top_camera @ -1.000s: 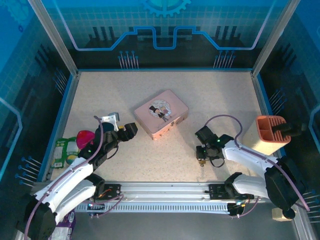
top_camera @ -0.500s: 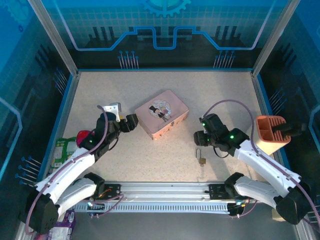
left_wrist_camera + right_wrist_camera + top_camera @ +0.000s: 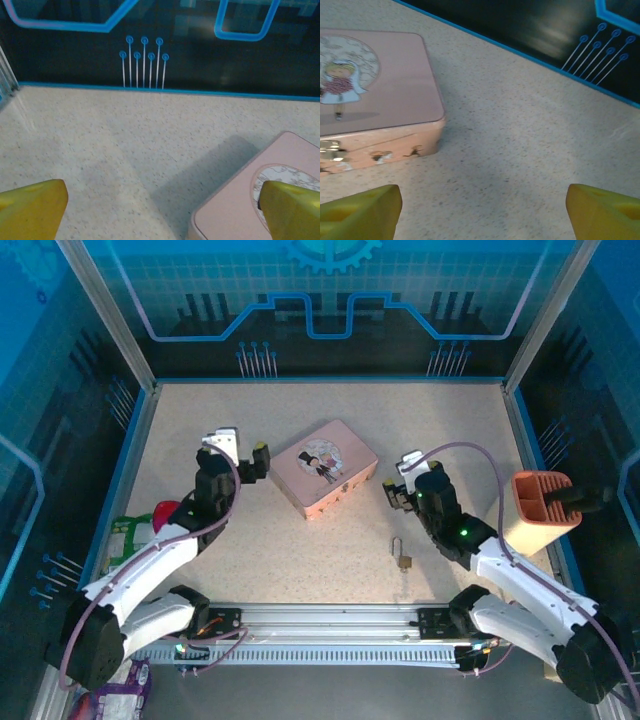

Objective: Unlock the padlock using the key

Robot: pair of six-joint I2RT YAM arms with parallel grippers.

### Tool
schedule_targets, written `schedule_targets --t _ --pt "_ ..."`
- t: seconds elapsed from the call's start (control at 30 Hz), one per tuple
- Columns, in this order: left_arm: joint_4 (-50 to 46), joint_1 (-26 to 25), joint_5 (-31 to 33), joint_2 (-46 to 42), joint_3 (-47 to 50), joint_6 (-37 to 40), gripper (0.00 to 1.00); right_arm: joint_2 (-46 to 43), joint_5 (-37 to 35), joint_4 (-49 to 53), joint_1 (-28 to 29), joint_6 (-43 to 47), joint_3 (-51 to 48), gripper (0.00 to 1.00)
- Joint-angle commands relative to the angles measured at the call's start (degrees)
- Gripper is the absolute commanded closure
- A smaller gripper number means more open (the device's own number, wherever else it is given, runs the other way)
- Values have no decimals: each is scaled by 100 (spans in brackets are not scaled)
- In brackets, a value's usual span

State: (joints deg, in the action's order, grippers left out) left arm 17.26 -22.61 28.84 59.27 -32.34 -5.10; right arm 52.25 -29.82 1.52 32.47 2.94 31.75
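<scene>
Top external view first, biggest stuff down. The speckled beige table (image 3: 450, 420) takes up most of the shot, boxed in by blue panel walls.

Both white arms reach in from the near rail. The left arm (image 3: 140, 570) angles up toward the middle, and the right arm (image 3: 520, 575) does the same from the other side.

Next is the pink tin (image 3: 323, 468) with the cartoon couple on the lid. It sits roughly mid-table, turned at an angle, lid shut as far as I can see. An orange slotted holder (image 3: 538, 505) stands at the right edge with something dark stuck in it. A green packet (image 3: 127, 537) is over at the left edge, partly under the left arm.

The left gripper (image 3: 240, 448) hovers just beside the tin's left corner. In the left wrist view its yellow fingers (image 3: 30, 210) are spread wide with nothing between them, just table and a corner of the tin.

The right gripper (image 3: 400, 480) sits just off the tin's right end. Same deal in the right wrist view: yellow fingertips (image 3: 605, 212) far apart, empty, with the tin off to the left.

Smallest bit is the padlock (image 3: 404, 562). It lies flat on the table on the near side of the right gripper, apart from both grippers and the tin, with its shackle pointing away from the rail. I can't tell whether the shackle is popped.
</scene>
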Motion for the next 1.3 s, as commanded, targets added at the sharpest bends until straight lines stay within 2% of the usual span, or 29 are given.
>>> schedule_targets --t 0.0,0.07,0.23,0.37,0.43,0.5,0.57,0.73,0.9,0.97,1.03,1.07,1.27 --pt "1813 77 305 118 754 1118 1 115 -284 -1116 -313 409 -226 13" --pt "2534 124 245 317 1079 1401 1 267 -215 -1313 -511 359 -324 12" --pt "2915 314 278 1120 1152 1652 1 871 -113 -2009 -889 331 -529 12" --pt "3976 430 186 1785 1400 1926 1 1364 -114 -2544 -1070 408 -640 10" --pt "4180 521 161 2011 1423 1973 1 1490 -61 -2780 -1141 443 -719 10" --pt "3884 648 125 2096 1330 1773 1 1601 136 -3023 -1270 444 -805 10" --pt "3744 826 -291 2166 1322 1606 1 1724 313 -3319 -1392 412 -906 10" --pt "4512 1138 -410 2773 1471 1330 1 2002 590 -3822 -1643 320 -1070 9" --pt "3691 1735 -1393 2698 1202 777 1 2235 934 -4265 -1980 74 -1189 9" --pt "3949 1990 -1884 3017 1184 652 1 2314 1123 -4461 -2114 44 -1206 9" --pt "3570 2043 -1972 2912 1122 544 1 2388 1282 -4599 -2252 -36 -1210 9" --pt "3806 2051 -2058 3018 1129 621 1 2417 1371 -4660 -2327 -81 -1198 9" --pt "3659 2094 -2111 3010 1064 557 1 2996 1917 -5241 -2736 -311 -1165 9"
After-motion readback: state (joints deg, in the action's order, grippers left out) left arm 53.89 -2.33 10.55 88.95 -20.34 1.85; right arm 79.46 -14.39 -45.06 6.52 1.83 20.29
